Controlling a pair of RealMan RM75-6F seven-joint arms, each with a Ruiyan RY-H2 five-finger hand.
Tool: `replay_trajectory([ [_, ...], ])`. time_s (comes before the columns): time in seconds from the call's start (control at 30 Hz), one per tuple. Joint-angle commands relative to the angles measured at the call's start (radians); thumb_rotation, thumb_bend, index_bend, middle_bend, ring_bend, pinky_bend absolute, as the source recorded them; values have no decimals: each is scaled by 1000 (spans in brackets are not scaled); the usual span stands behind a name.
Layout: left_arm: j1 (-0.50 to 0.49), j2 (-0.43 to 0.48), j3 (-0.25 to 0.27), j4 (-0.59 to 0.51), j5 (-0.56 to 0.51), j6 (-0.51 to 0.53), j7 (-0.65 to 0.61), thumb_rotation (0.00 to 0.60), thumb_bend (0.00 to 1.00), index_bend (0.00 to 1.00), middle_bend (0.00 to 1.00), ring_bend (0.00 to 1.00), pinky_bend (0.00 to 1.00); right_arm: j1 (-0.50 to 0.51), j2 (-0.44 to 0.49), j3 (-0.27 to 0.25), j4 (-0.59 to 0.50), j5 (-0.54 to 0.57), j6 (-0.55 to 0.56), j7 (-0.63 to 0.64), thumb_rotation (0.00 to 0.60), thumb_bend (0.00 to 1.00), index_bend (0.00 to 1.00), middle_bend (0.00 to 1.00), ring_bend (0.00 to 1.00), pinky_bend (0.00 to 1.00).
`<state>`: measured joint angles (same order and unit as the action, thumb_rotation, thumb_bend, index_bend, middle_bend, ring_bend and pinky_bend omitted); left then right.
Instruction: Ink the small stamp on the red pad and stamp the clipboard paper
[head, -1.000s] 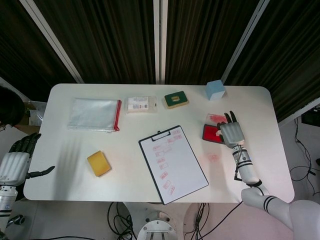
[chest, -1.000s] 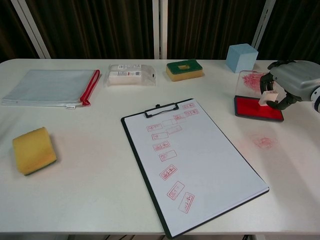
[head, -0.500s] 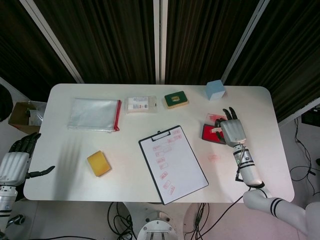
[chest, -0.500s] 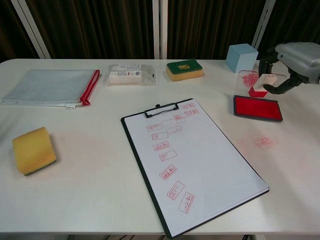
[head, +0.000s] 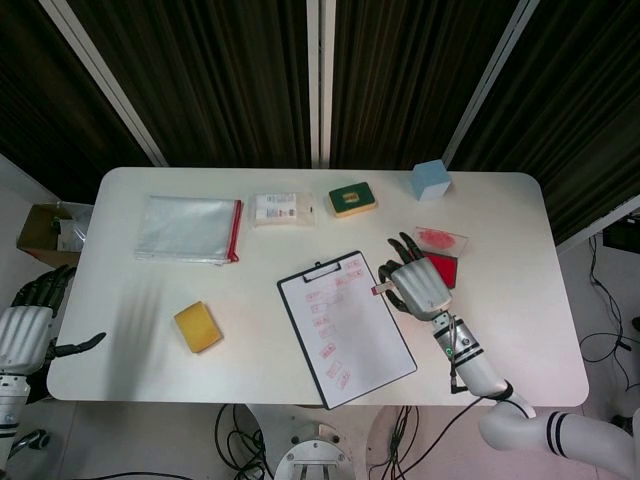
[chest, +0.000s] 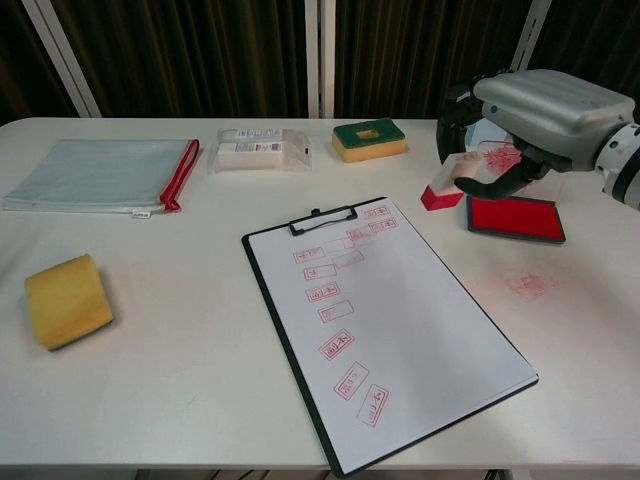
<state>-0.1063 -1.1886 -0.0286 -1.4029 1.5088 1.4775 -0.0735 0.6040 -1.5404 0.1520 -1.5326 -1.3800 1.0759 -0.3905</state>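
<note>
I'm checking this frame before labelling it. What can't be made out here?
- Stamp marks on the clipboard paper: too small to read in both views.
- Small stamp: in the head view, mostly hidden under the right hand.
- Left hand: head view only, at the frame edge; absent from the chest view.
- Blue cube: chest view, hidden behind the right hand.

Matt white paper (chest: 400, 320); clear plastic stamp (chest: 447, 184); glossy grey hand (chest: 540, 105).

Small stamp (chest: 441, 195) — red-faced, lifted, beside clipboard paper (chest: 390, 322), red pad (chest: 515, 218) nearby
</note>
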Motion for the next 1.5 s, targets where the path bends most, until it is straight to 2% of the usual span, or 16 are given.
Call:
replay_trajectory([
  [0.03,1,-1,1,5,-3,-3,-6,314,60,36,56,99,180,45,-66,1,29,46,-58,-71,600,379,683,545,96,0],
  [0.27,3,-4,-1,25,-6,-5,-28,316,60,36,56,99,180,122,-172,43,96,159,-132,-180,600,379,684,545,96,0],
  [0.63,6,-10,1,52,-3,-5,-54,316,60,35,56,99,180,171,-276,51,160,252,-125,-276,600,386,683,547,96,0],
  [1.5,10,-18,2,87,-5,-9,-90,316,60,36,56,99,180,198,-350,34,249,287,-105,-275,600,388,684,548,98,0],
])
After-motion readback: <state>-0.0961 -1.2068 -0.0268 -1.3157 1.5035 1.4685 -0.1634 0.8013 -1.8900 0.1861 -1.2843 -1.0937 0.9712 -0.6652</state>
